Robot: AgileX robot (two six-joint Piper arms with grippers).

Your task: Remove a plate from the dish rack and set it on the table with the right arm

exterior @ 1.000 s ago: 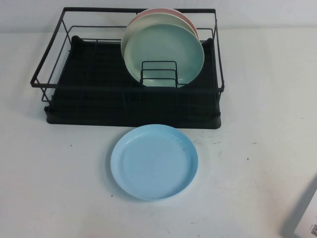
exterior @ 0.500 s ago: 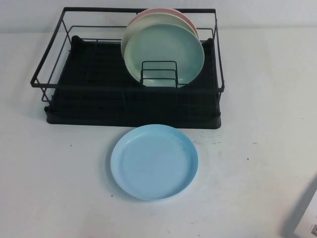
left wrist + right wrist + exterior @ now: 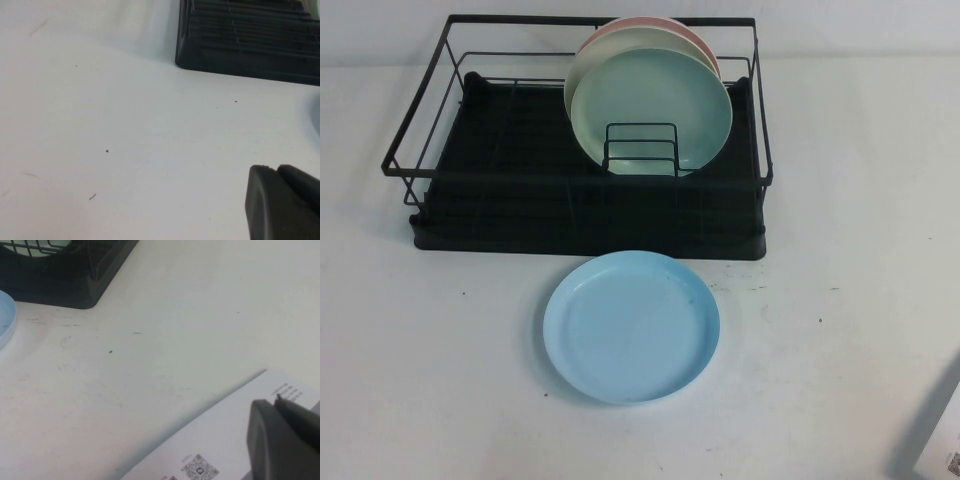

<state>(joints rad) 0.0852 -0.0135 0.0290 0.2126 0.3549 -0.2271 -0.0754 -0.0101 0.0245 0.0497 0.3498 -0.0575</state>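
Note:
The light sky-blue plate (image 3: 631,327) lies flat on the white table (image 3: 840,200), just in front of the black wire dish rack (image 3: 420,130); its rim also shows in the right wrist view (image 3: 5,320). Neither gripper appears in the high view. My right gripper (image 3: 276,402) is shut and empty, hovering over a white printed sheet (image 3: 225,440) well to the right of the plate. My left gripper (image 3: 274,170) is shut with nothing in it, low over bare table near the rack's front left corner (image 3: 250,45).
A mint-green plate (image 3: 655,105), a cream plate (image 3: 585,70) and a pink plate (image 3: 695,40) stand upright in the rack behind a small wire divider (image 3: 640,150). The white sheet's corner (image 3: 952,462) shows at the table's front right.
The white corner at the high view's bottom right has slipped slightly further out of frame. The plate and rack have not moved.

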